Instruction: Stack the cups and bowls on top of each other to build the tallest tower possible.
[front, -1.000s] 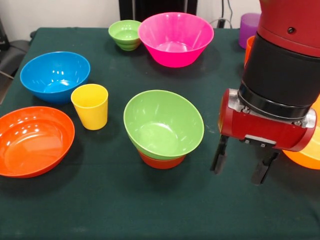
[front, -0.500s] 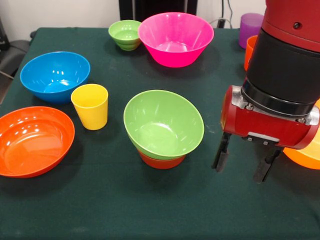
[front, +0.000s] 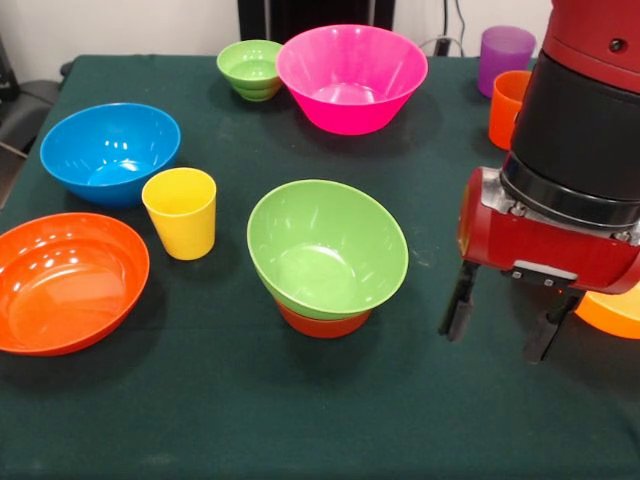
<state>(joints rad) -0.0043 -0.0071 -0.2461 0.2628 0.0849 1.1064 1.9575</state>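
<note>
Sitting tilted on the small red-orange bowl (front: 322, 322), the medium green bowl (front: 327, 249) is empty; seven bowls, three cups; the gripper (front: 500, 325) hangs open, holding nothing.

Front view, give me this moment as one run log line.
gripper: open, empty, above table | tower: medium green bowl on small red-orange bowl | large yellow-orange bowl: behind gripper, unstacked

My arm (front: 585, 120) comes down near the tabletop's right edge, red at the top, then a black sleeve, then a red wrist block lying crosswise. My gripper (front: 500, 328) hangs below it, pointing down at the cloth. Its two black fingers (front: 459, 312) stand apart with a clear gap between them, and nothing is held there.
</note>
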